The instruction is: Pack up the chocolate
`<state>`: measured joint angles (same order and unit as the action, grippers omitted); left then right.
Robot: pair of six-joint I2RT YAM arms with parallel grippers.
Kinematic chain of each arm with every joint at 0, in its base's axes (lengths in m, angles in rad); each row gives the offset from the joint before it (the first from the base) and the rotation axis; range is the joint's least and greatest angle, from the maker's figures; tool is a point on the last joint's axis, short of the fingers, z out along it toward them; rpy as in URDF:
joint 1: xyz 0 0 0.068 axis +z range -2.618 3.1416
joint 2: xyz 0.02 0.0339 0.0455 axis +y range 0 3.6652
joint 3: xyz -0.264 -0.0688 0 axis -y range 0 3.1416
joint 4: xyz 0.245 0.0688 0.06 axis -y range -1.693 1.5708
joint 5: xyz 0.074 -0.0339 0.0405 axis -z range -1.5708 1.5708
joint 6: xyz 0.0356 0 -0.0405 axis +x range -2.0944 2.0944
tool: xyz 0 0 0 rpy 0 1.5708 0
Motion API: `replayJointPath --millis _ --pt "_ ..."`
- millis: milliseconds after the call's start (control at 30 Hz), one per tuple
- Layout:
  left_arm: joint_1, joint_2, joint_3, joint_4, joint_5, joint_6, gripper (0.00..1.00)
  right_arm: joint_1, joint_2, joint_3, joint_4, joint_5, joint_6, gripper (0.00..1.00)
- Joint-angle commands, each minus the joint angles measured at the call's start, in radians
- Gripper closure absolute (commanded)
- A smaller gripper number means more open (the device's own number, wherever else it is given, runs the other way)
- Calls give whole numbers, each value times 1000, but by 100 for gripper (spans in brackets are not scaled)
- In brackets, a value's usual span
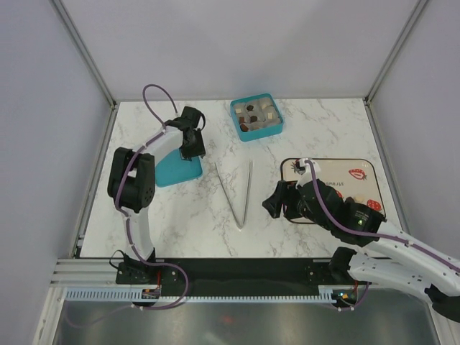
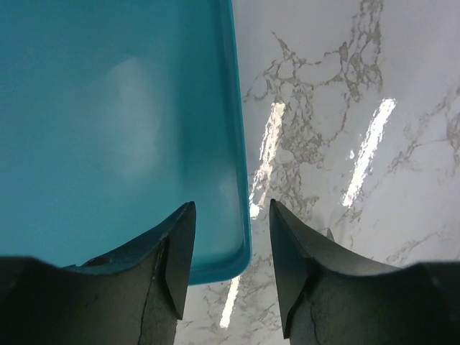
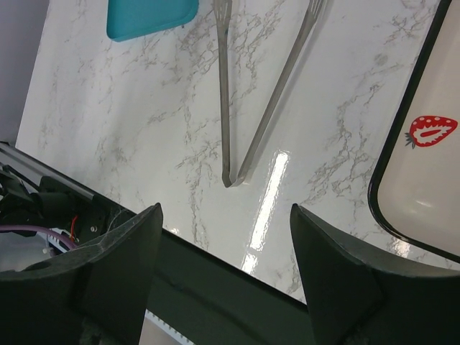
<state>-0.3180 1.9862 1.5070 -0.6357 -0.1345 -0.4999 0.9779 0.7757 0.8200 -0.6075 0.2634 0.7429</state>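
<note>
The chocolate point(image 1: 253, 117), several small brown and whitish pieces, lies in the compartments of a teal square box point(image 1: 275, 126) at the back centre. My left gripper point(image 1: 192, 149) is open and hovers over the right edge of a flat teal lid point(image 1: 172, 173). In the left wrist view the left gripper point(image 2: 230, 267) has its fingers either side of the lid point(image 2: 108, 129) near its corner, not closed on it. My right gripper point(image 1: 276, 200) is open and empty, high between the tongs and the tray; in the right wrist view it point(image 3: 224, 277) is over the table's front edge.
Metal tongs point(image 1: 238, 192) lie open in a V at the table's middle, also shown in the right wrist view point(image 3: 248, 108). A cream tray point(image 1: 338, 168) with a dark rim and red strawberry prints point(image 3: 431, 130) sits at the right. The lid's corner point(image 3: 151, 16) shows far left.
</note>
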Motion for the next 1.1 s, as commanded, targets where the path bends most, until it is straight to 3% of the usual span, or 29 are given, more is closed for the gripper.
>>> replayJointPath --millis 0,167,267,533,800,933,1067 --pt "-3 51 39 27 -2 -9 47 2 -15 5 -1 30 -8 21" --pt "-4 103 25 37 9 -3 49 2 -24 -22 2 31 4 21" --pt "-4 117 1 37 -2 -12 55 2 -41 -50 2 31 12 21" --pt "-12 45 -62 25 76 -36 97 2 -64 -61 35 34 -31 22" --pt "-12 -243 -51 -82 170 46 98 2 -13 85 166 8 -174 25" --pt "-12 -432 -112 -128 202 115 98 2 8 100 285 -4 -192 28" --pt "-12 -581 -183 -128 324 138 98 2 56 126 359 -79 -290 26"
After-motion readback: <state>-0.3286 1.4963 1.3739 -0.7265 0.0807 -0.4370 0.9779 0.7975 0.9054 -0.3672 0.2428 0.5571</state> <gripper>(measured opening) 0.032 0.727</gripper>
